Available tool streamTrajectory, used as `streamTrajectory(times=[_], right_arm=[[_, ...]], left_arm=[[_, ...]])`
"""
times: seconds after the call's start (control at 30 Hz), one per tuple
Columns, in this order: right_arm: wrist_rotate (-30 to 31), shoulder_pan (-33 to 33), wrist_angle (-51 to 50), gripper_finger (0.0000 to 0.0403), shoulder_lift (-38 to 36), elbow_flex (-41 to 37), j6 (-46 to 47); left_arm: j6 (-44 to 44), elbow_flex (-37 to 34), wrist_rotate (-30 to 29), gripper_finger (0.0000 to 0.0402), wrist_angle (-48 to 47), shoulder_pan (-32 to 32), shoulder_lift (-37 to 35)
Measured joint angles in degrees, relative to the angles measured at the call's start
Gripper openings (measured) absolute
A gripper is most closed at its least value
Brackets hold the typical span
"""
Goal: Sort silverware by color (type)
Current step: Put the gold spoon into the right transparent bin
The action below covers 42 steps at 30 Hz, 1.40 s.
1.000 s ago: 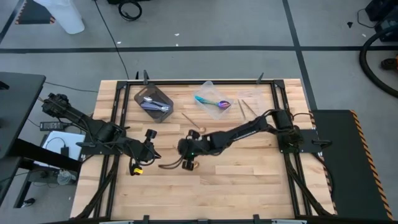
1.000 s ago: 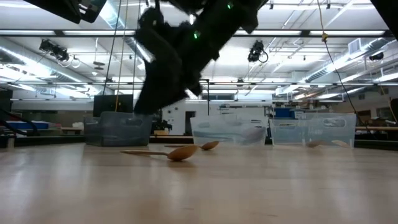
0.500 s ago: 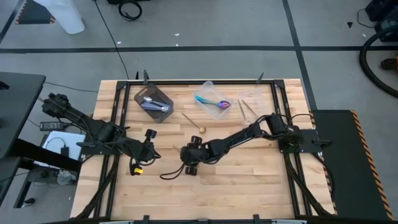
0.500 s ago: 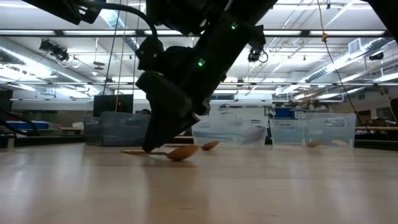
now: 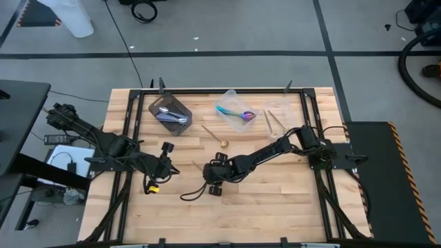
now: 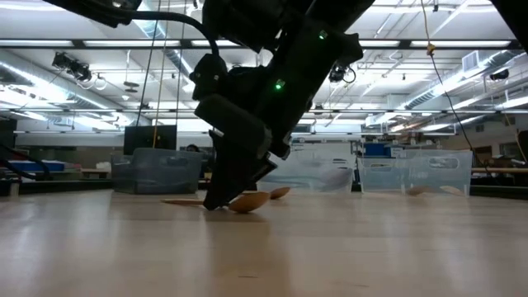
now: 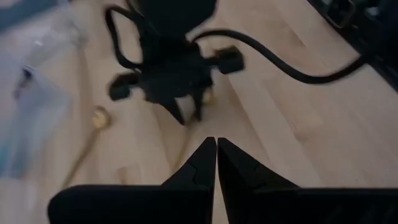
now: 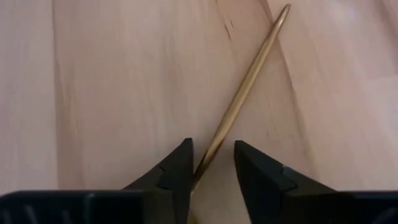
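Two dark fingers of the right gripper [image 8: 211, 167] straddle the gold spoon [image 8: 247, 96], a narrow gap either side of its handle, low on the table [image 5: 275, 207] near its middle. Left gripper [image 7: 216, 152] sits pinched together, empty, just beside.

right gripper [image 8: 211, 163]: low at table centre, fingers apart | left gripper [image 7: 216, 163]: apparently closed, idle

Illumination is bright and even, supplied by overhead ceiling strips seen in the low view. Left wrist view is blurred. The table [image 5: 275, 207] shows soft shadows, no glare.
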Motion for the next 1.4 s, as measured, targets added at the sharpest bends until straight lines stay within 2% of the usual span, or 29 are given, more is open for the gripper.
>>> streamTrajectory(times=[0.23,0.4,0.6,0.9,1.1,1.4], right_arm=[[-0.24,-0.43,0.00,0.0057,-0.02,-0.11,-0.19],[-3.13,-2.00,-0.11,0.0013,-0.34,-0.15,-0.27],[-6.78,-4.24,-0.71,0.0015,-1.70,-0.36,1.31],[-6.34,-7.39,-3.23,0.0014,-4.94,-0.48,5.08],[-7.87,-8.72,-3.60,0.0014,-5.57,-0.44,5.12],[-6.94,-10.30,-8.25,0.0014,-10.14,-0.42,3.91]], left_arm=[[7.11,0.00,-8.18,0.0023,7.75,0.04,0.00],[7.96,0.00,-10.67,0.0023,9.95,0.04,0.00],[8.01,0.00,-10.76,0.0023,10.91,0.04,0.00],[8.12,0.00,-10.74,0.0023,10.65,0.04,0.00],[8.12,0.00,-10.72,0.0023,10.52,0.04,0.00],[7.89,0.00,-10.76,0.0023,10.32,0.04,0.00]])
